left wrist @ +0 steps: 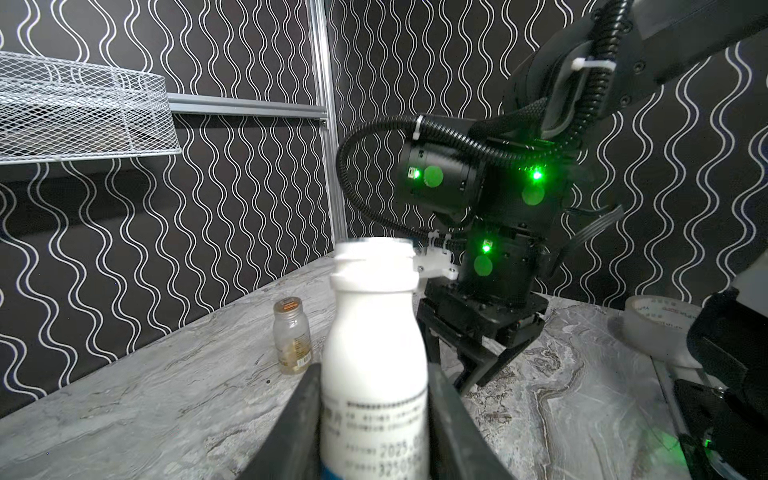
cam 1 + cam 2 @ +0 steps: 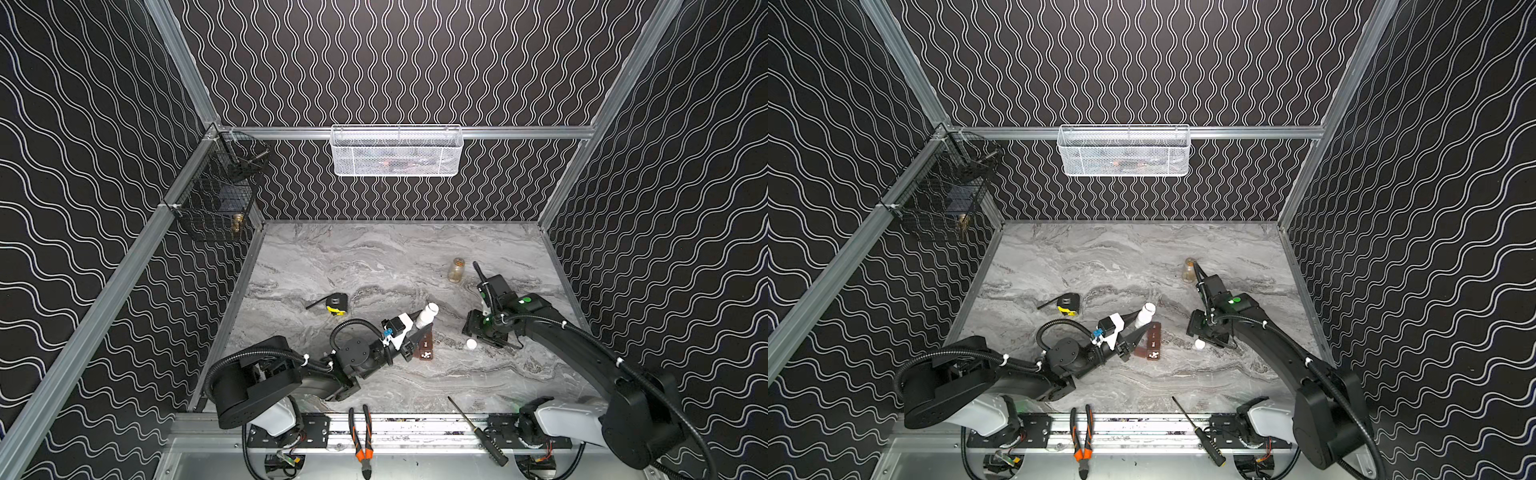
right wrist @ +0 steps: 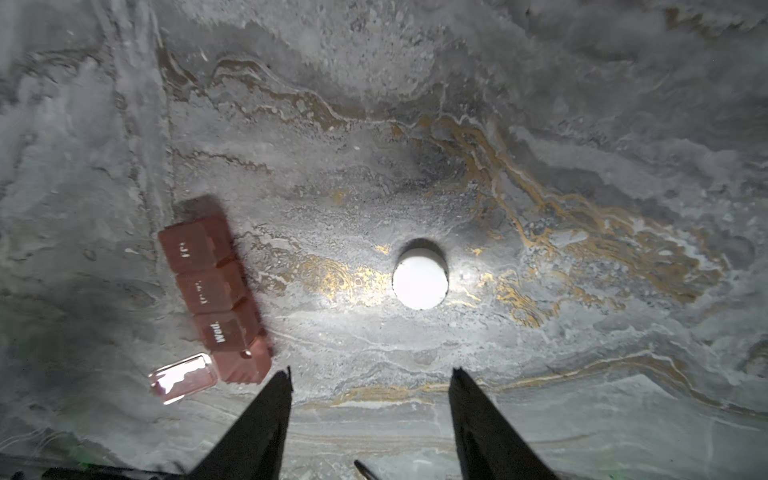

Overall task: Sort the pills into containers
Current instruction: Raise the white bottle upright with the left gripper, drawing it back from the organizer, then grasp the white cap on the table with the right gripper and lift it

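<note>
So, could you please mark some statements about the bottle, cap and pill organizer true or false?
The left tool grips the white pill bottle. True.
The white cap is on the bottle. False: it lies on the tabletop.
The right tool holds the cap. False: it is open and empty, above the cap.
One end compartment of the pill organizer is open. True.
</note>
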Motion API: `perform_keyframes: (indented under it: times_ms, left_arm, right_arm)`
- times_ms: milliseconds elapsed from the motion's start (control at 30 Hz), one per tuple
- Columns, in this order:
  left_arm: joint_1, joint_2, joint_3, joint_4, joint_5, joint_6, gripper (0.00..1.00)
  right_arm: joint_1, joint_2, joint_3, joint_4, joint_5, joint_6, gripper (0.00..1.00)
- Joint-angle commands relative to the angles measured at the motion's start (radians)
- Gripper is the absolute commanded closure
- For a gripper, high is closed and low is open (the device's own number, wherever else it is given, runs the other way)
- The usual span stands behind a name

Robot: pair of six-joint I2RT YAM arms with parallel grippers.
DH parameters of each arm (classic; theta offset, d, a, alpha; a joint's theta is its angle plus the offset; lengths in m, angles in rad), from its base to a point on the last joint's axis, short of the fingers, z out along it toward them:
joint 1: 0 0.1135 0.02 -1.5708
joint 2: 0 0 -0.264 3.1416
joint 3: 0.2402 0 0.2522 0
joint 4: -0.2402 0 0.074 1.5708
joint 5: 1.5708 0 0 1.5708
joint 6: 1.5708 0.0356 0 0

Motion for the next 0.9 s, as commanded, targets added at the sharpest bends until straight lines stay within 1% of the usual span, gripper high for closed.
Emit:
perform_keyframes:
  times_ms: [0, 133, 333, 867]
  left_arm:
    - [0.0, -0.007, -0.014, 0.07, -0.012, -0.014, 1.0]
    - [0.001, -0.041, -0.049, 0.07, -0.024, -0.005, 1.0]
    - [0.001, -0.079, -0.101, 0.07, -0.046, 0.003, 1.0]
    - [0.001, -0.084, -0.127, 0.07, -0.047, 0.018, 1.0]
  right_arm:
    - [0.027, 0.04, 0.017, -0.042, 0.085, 0.027, 0.38]
    - [0.035, 0.078, 0.019, -0.041, 0.11, 0.029, 0.39]
    - [0.04, 0.114, 0.009, -0.025, 0.107, 0.032, 0.4]
    - [0.044, 0.207, 0.016, 0.02, 0.109, 0.035, 0.42]
